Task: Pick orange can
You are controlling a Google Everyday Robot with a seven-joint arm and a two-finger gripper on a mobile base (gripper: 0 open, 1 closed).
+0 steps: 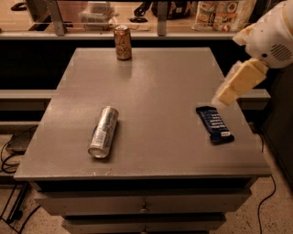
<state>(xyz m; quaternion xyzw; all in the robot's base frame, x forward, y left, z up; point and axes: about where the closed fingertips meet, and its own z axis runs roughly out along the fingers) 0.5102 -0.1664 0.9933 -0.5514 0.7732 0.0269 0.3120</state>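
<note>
The orange can (122, 42) stands upright at the far edge of the grey table (155, 82), left of centre. My gripper (227, 95) hangs on the pale arm at the right side, above the table's right edge and just over the far end of a dark blue snack bar (214, 124). It is far to the right of the orange can and well nearer the front.
A slim silver-and-blue can (103, 131) lies on its side at the front left of the table. A shelf with bags and boxes (219, 13) runs behind the table. Cables (13, 155) lie on the floor at the left.
</note>
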